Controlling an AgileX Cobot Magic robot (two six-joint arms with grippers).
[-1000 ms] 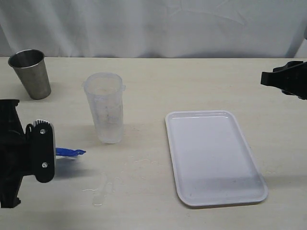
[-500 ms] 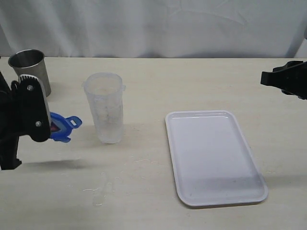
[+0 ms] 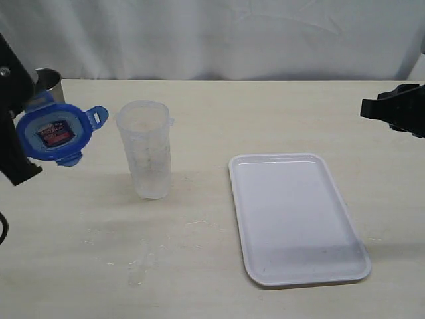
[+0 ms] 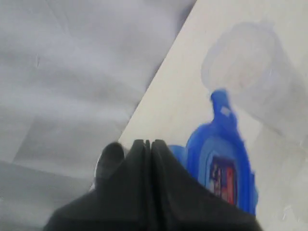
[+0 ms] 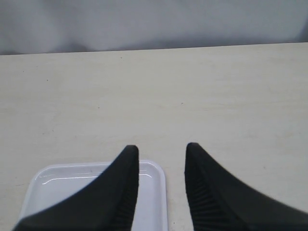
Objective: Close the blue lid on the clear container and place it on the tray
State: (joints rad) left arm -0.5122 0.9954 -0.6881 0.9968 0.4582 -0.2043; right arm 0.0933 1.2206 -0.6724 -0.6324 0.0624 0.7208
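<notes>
The blue lid (image 3: pixel 56 136) hangs in the air left of the clear container (image 3: pixel 147 149), its sticker face turned toward the exterior camera. My left gripper (image 3: pixel 26 109) is shut on the lid's edge at the far left. In the left wrist view the pressed-together fingertips of the left gripper (image 4: pixel 144 143) pinch the lid (image 4: pixel 221 159), with the container (image 4: pixel 250 72) blurred beyond it. The container stands upright and uncovered on the table. The white tray (image 3: pixel 299 158) lies to its right. My right gripper (image 3: pixel 364 109) hovers open at the right edge, above the tray's (image 5: pixel 62 180) far corner.
A metal cup (image 3: pixel 50 78) stands at the back left, partly hidden behind the lid and left arm. Small water drops (image 3: pixel 139 262) lie on the table in front of the container. A white cloth backdrop hangs behind the table.
My left gripper has risen from table height with the lid and tilted it up, so its sticker face now shows. The right arm has not moved.
</notes>
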